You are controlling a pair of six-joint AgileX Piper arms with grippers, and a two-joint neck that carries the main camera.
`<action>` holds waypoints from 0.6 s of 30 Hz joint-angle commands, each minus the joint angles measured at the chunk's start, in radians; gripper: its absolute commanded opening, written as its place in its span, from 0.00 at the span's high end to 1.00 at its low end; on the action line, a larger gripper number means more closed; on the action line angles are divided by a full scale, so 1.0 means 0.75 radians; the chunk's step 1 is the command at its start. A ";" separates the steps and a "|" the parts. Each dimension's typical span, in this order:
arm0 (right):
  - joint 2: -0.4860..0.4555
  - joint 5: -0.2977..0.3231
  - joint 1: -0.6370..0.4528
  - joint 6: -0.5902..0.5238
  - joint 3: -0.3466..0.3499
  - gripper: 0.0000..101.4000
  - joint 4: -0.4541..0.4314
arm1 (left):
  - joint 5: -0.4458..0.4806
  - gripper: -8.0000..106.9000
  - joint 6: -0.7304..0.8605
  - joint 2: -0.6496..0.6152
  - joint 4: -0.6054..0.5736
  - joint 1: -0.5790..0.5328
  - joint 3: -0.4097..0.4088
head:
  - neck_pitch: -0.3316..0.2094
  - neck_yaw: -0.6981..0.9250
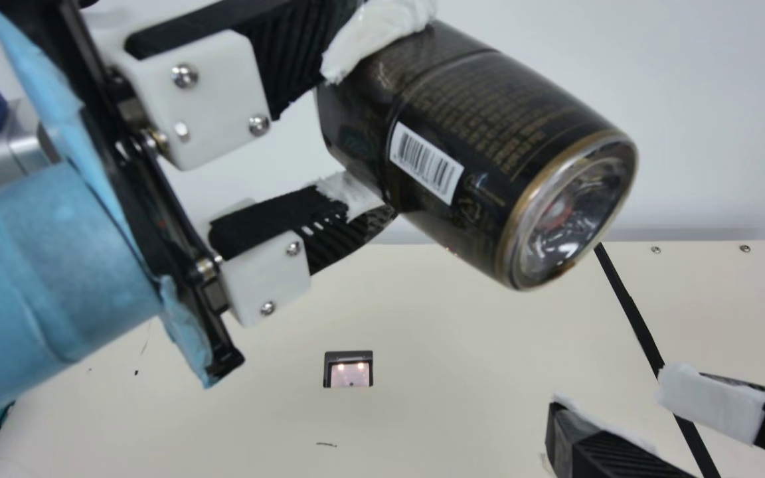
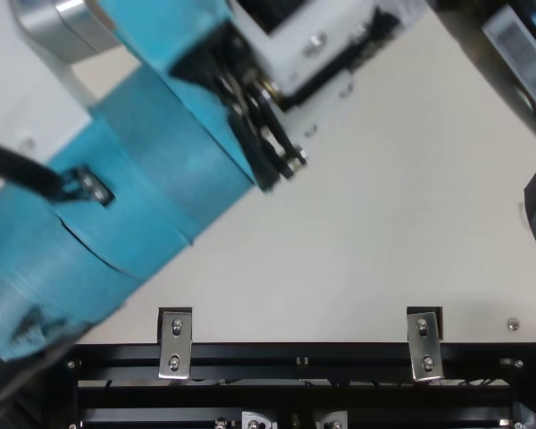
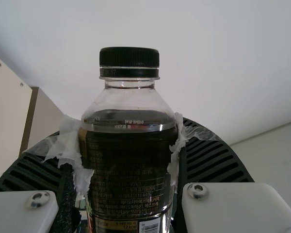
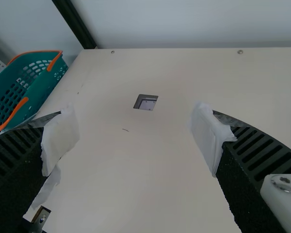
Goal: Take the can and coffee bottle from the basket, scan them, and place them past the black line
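Pale wall behind cream table (small screws near far edge); dark post by table corner.

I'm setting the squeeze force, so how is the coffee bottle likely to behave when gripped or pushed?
The bottle in the left claw has a clear, plastic-looking shoulder, so it may flex if squeezed hard. Dark liquid reaches into that shoulder, so it's probably fairly heavy. Its round sides suggest it would roll if pushed while lying down.

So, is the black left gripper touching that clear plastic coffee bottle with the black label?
Touching. The left wrist view shows the left gripper closed on the coffee bottle, its white-wrapped fingers against both sides.
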 commanded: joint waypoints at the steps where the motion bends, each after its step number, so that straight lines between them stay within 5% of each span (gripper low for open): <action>1: 0.000 0.000 0.000 0.000 0.000 0.00 0.000 | 0.000 0.84 0.000 0.000 0.000 0.000 0.000 | -0.042 -0.002; 18: 0.000 0.000 0.000 0.000 0.000 0.00 0.000 | 0.000 0.84 0.000 0.000 0.000 0.000 0.000 | -0.042 -0.002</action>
